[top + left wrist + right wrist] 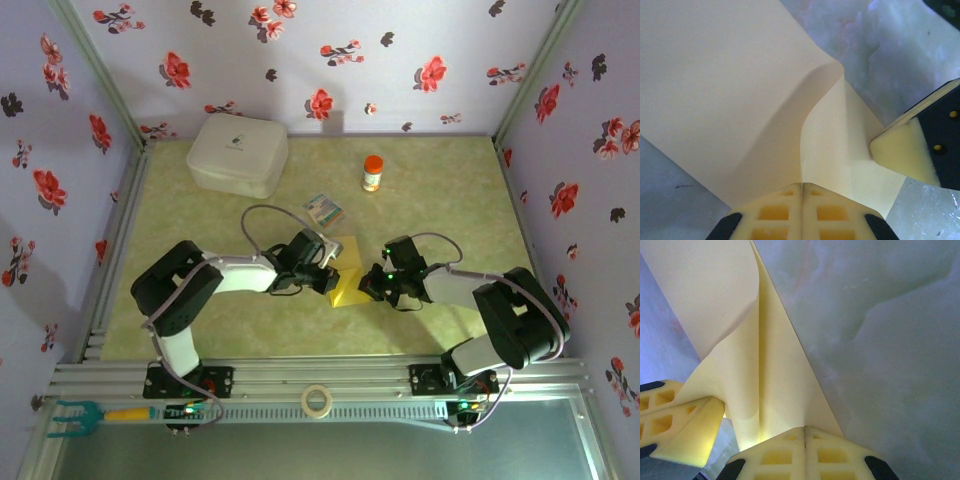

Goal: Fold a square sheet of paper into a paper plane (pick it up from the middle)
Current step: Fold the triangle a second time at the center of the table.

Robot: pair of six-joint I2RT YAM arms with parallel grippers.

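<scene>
Two arms meet over the yellow square sheet of paper (345, 272), which sits a little toward 6 o'clock from the middle of the green table (450, 200). The left gripper (326, 270) is on its 9 o'clock side and the right gripper (374, 284) on its 3 o'clock side. From the left wrist, that arm's yellow pads (775, 212) are pressed together with the sheet's edge nipped between them, and the paper curls softly up from the pinch toward 1 o'clock. The right wrist view tells the same story on the other side: jaws closed tight on the sheet, with a sharper ridge running from the pinch toward 12 o'clock. Each wrist camera also catches the other arm's pad just beside the pinched edge (the two grips are near one another, not at opposite corners). The sheet has not yet taken a pointed shape; it looks to be in one of its early folds, raised and doubled over but not pressed flat. The next move, by my reckoning, calls for the two pinches to travel together so the edges line up. The ridge then needs laying down and flattening into a crease against the table. The white box (238, 153) at 10 o'clock, the orange-capped bottle (372, 173) at 12 and the small printed packet (323, 209) near the sheet's 11 o'clock corner stand apart from the work.
</scene>
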